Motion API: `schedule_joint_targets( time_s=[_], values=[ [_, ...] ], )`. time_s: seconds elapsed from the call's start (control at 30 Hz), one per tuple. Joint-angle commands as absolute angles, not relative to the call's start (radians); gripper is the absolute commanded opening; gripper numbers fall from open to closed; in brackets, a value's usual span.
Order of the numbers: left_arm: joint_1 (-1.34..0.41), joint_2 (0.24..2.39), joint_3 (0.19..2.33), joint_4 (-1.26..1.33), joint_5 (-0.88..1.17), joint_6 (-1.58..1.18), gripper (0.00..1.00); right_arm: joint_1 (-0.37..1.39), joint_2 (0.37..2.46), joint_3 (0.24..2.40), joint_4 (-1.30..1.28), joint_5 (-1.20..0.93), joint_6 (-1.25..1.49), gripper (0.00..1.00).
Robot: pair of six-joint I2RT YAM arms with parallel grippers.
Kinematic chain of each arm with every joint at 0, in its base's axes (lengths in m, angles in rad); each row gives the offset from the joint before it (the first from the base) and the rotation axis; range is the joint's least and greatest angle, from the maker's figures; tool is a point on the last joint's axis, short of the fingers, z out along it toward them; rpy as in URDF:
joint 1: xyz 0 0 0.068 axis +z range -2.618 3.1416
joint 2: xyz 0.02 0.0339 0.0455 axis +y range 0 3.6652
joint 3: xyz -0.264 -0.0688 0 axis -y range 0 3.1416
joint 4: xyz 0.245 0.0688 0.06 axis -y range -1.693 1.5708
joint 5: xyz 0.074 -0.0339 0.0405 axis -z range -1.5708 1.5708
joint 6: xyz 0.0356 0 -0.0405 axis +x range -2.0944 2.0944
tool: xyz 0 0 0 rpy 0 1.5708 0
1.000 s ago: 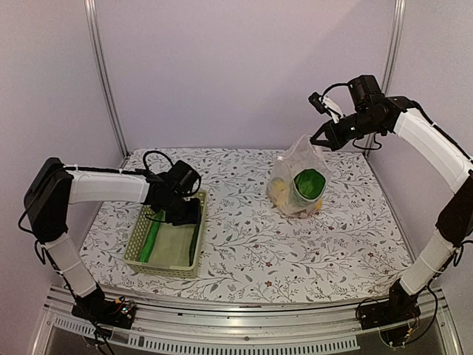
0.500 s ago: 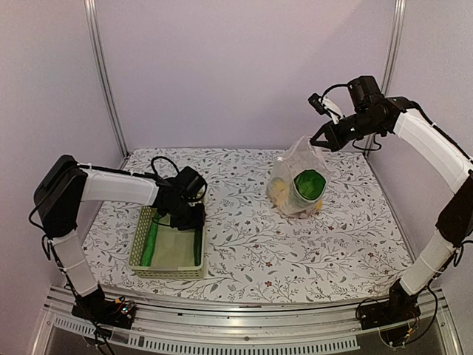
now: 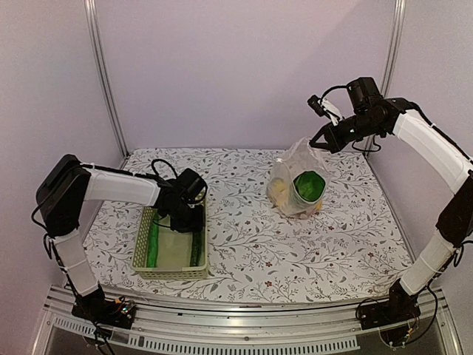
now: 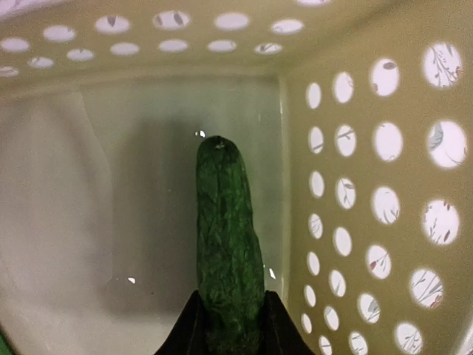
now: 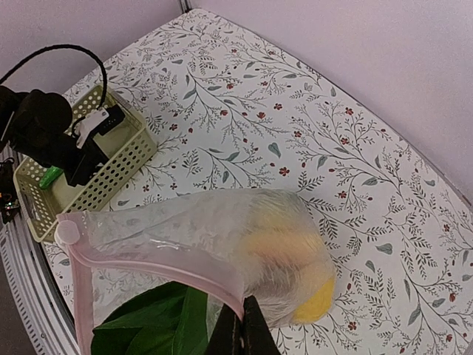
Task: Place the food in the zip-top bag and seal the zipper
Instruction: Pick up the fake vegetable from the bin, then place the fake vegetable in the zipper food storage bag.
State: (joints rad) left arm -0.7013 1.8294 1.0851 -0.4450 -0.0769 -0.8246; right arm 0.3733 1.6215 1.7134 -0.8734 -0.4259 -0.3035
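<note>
— Where is the zip-top bag [image 3: 298, 185]?
— On the right of the table [image 3: 244, 251], hanging by its zipper [image 5: 148, 262]. The right gripper [image 5: 244, 329] is pinched tight on that strip. A lemon [image 5: 314, 299] and bok choy [image 3: 308, 183] show inside, and bare cloth lies all round the bag.
— And the cucumber [image 4: 229, 244]?
— In the basket [image 3: 171, 272], front left, close along its right wall with its tip near a corner. The left gripper [image 4: 230, 336] presses it from both sides. A second green piece [image 3: 151, 244] lies by the left wall.
</note>
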Motion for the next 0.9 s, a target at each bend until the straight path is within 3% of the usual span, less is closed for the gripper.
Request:
schedule_joint_targets(
  time_s=[0.0, 0.27, 0.5, 0.87],
  values=[
    [-0.7, 1.731, 1.092, -0.484, -0.143, -0.834, 0.1, 0.38, 1.592, 1.698, -0.873, -0.435, -0.308, 0.0],
    [-0.764, 1.477, 1.151, -0.455, -0.314, -0.72, 0.0, 0.404, 1.583, 1.704, -0.895, -0.428, -0.326, 0.0],
    [-0.915, 1.276, 1.115, 0.08, -0.291, -0.416, 0.0, 0.425, 1.563, 1.717, -0.971, -0.467, -0.352, 0.0],
    [-1.133, 1.477, 1.342, 0.467, -0.012, -0.001, 0.0, 0.45, 1.532, 1.715, -1.036, -0.537, -0.368, 0.0]
  ],
)
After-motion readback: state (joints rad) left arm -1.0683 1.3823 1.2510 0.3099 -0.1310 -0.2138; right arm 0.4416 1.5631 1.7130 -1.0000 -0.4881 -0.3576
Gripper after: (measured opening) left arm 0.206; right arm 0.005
